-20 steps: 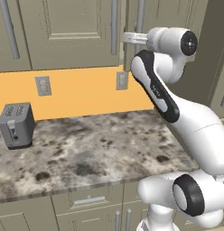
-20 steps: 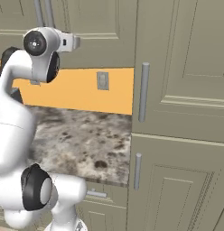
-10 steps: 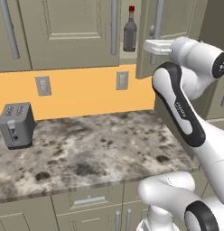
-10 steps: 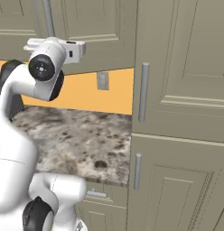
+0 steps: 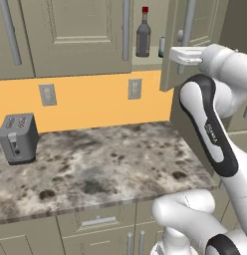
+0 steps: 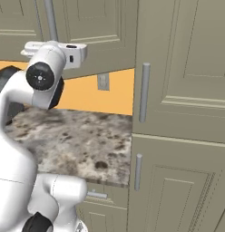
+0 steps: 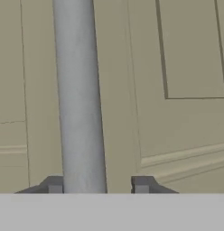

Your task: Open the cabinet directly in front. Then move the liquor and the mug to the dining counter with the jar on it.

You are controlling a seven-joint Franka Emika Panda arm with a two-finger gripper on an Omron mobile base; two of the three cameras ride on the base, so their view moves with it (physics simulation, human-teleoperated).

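The cabinet's right door [image 5: 195, 30] stands swung partly open, and its left door [image 5: 75, 35] is closed. On the shelf inside stands the liquor [image 5: 143, 37], a grey glass bottle with a red cap. A small teal sliver [image 5: 161, 46] beside it at the door's edge may be the mug; the door hides the rest. My gripper [image 5: 179, 50] is at the open door's silver handle [image 7: 80, 99]. In the hand view my gripper [image 7: 97, 185] straddles the bar, open, with a gap at the right fingertip [image 7: 141, 184]. The dining counter and the jar are out of view.
A grey toaster [image 5: 17, 138] sits at the left of the speckled worktop [image 5: 105, 169]. Two wall sockets [image 5: 134, 88] are set in the orange backsplash. A tall cabinet with bar handles [image 6: 144, 93] stands to the right, and drawers [image 5: 98, 220] run below the worktop.
The right cabinet door has swung outward with my hand on its handle, uncovering the bottle. The jaws have widened around the bar.
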